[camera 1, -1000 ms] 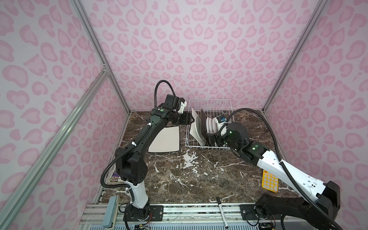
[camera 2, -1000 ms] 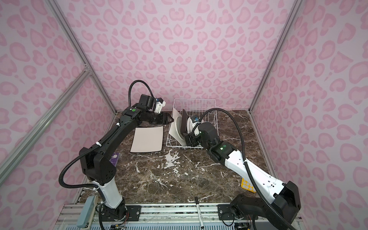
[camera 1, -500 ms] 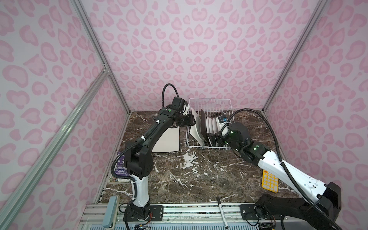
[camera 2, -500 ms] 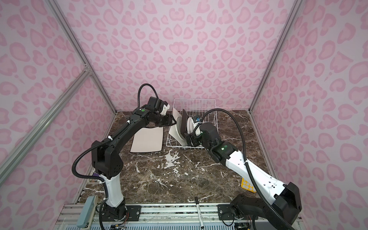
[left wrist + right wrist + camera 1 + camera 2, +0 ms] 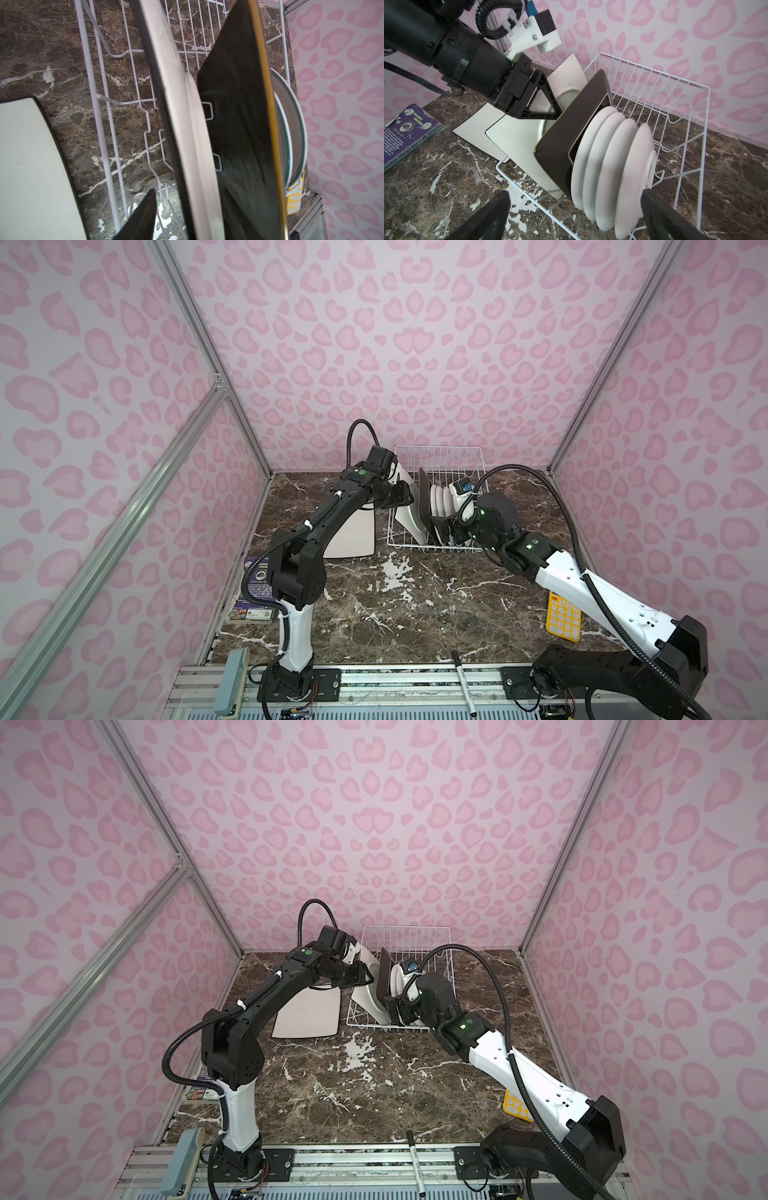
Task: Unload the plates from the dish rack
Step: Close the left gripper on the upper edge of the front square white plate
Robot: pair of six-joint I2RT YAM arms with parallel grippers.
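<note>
Plates [image 5: 440, 502] stand on edge in the dish rack [image 5: 440, 454] at the table's [image 5: 415, 614] far side: a leaning white plate [image 5: 517, 141], a dark plate [image 5: 566, 128] and four round plates [image 5: 612, 162]. A flat white plate [image 5: 353, 535] lies beside the rack. The left end effector [image 5: 369, 979] straddles the leaning white plate's edge with its jaws apart, and the right end effector [image 5: 575, 192] gapes wide just before the round plates.

A white square plate [image 5: 187, 124] leaned beside a dark plate [image 5: 234, 124] in the wire rack [image 5: 97, 96]; round plates [image 5: 295, 128] stood behind.
</note>
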